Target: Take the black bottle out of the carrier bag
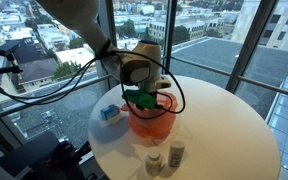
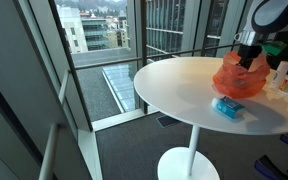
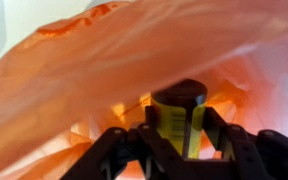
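Gripper (image 3: 184, 127) squeezes the black bottle (image 3: 179, 98) inside the carrier bag (image 3: 94, 60); the thin bag could cling and lift too.

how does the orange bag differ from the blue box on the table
Size: the orange bag is clearly bigger than the blue box. Shape: the bag is soft, crumpled and translucent; the box is flat and straight-edged. State: the gripper is down inside the bag, while the box lies beside the bag, untouched. Both rest on the round white table.
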